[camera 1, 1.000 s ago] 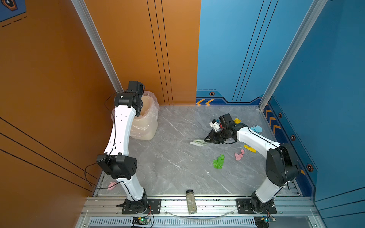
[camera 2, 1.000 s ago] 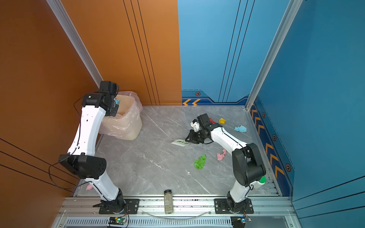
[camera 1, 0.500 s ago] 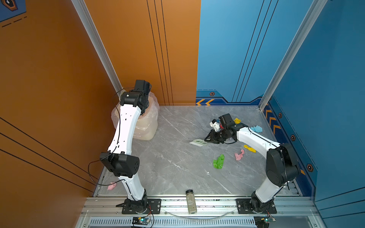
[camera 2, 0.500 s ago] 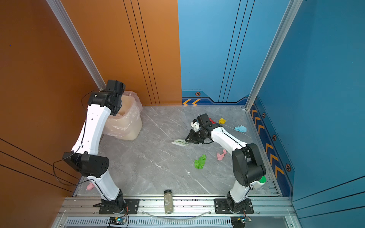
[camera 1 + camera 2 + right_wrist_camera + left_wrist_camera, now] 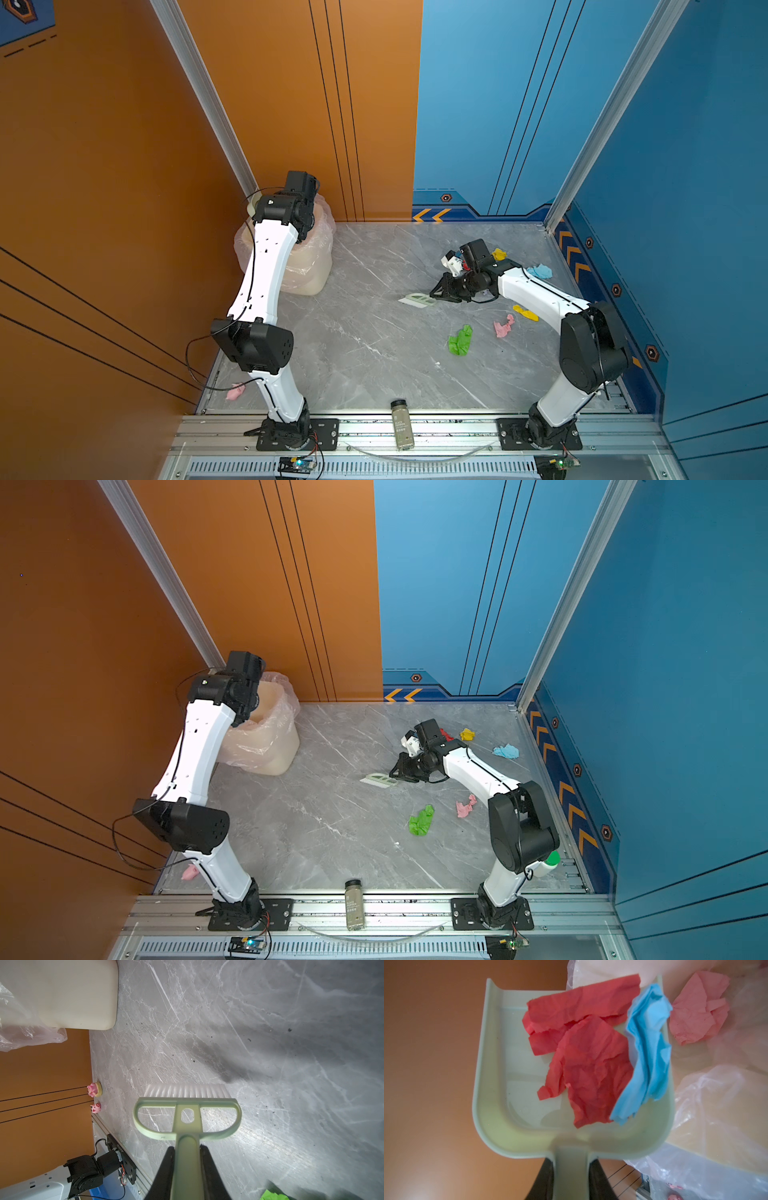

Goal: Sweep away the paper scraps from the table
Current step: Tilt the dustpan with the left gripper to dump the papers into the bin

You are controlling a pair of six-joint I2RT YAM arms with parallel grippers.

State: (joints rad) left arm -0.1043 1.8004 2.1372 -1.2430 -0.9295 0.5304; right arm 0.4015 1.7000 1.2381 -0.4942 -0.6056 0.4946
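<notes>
1. The left gripper (image 5: 572,1169) is closed tight on the handle of the pale green dustpan (image 5: 492,1084). In both top views that arm reaches to the upper left of the table (image 5: 365,332), over the plastic-lined waste bin (image 5: 309,266).
2. In the left wrist view two red paper scraps (image 5: 587,1059) and a light blue scrap (image 5: 648,1053) lie in the pan ahead of the gripper, toward the pan's open lip. The blue one is draped against one side wall.
3. A pink scrap (image 5: 697,1009) lies apart from the hand, past that wall, inside the bin liner.
4. The right gripper (image 5: 187,1159) is clamped shut on the handle of the pale green brush (image 5: 187,1128), right of centre in both top views. The white bristles (image 5: 187,1091) sit low at the marble surface; whether they touch it I cannot tell.
5. Loose scraps lie on the right part of the table, none touching the brush:
   - the green wad (image 5: 460,340) below the gripper;
   - the pink wad (image 5: 503,326) and a yellow strip (image 5: 525,312) beside the forearm;
   - a light blue wad (image 5: 540,271), a yellow wad (image 5: 498,253) and a red bit (image 5: 446,734) behind the wrist, toward the upper right.
</notes>
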